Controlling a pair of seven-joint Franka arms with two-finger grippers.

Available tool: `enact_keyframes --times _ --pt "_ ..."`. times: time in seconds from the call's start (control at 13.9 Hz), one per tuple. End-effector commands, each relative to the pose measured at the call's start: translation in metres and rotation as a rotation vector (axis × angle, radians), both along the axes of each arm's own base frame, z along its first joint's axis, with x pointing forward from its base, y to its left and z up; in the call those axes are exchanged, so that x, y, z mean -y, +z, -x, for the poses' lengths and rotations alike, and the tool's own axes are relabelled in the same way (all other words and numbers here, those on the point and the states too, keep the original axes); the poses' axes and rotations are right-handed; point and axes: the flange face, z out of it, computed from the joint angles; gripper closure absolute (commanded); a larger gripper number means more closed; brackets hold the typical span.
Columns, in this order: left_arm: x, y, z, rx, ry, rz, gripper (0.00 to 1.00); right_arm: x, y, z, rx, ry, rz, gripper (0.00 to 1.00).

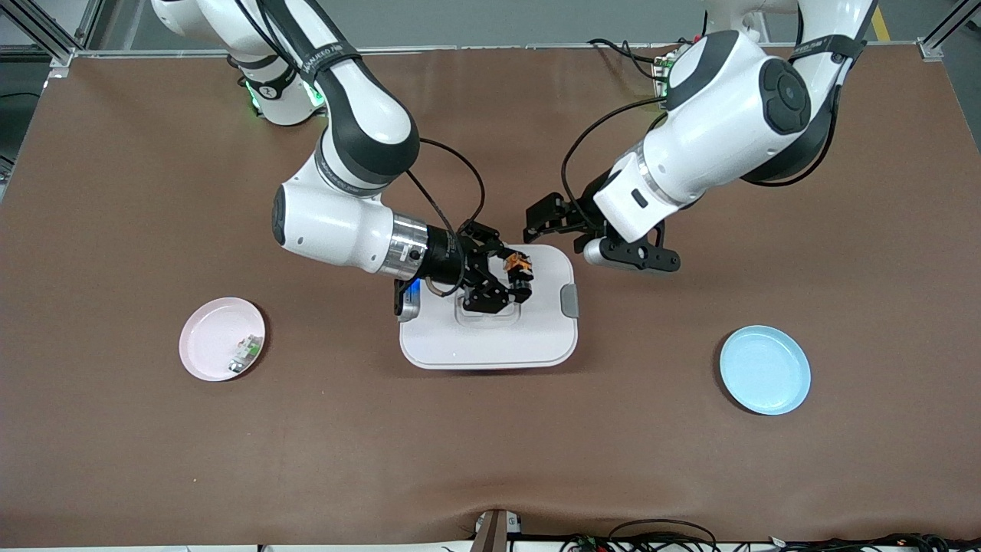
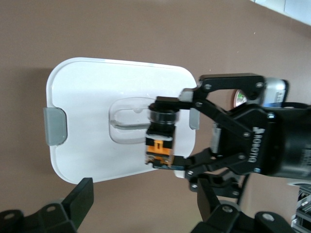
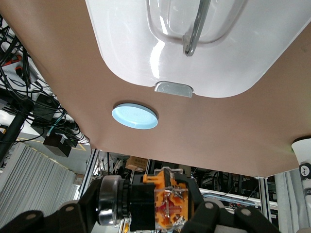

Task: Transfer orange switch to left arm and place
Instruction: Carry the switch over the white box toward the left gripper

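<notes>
Nearest the camera: blue plate (image 1: 765,369) at lower right of the frame, pink plate (image 1: 221,338) at lower left. Frame centre: the box (image 1: 490,337), lid on. Over it the right gripper (image 1: 502,280) pinches the orange switch (image 1: 519,268), held in the air. The left gripper (image 1: 553,221), fingers spread, hovers at the box's upper edge.

Judged step: mid-air handover. Next: left fingers close on the switch's free end, then the right gripper lets go.

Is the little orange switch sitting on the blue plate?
No, the right gripper holds the orange switch up over the box; the blue plate has nothing on it.
</notes>
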Motion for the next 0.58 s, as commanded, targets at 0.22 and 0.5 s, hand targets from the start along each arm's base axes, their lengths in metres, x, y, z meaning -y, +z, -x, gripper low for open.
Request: enact_keyframes --times 0.22,0.5 --pt "0.001 -0.018 -0.008 0.02 0.007 0.033 0.18 -0.004 0.007 -0.004 -0.006 -0.013 -0.026 0.77" --pt "0.01 -0.024 -0.007 0.016 0.015 0.056 0.2 -0.004 0.007 -0.004 -0.006 -0.013 -0.026 0.77"
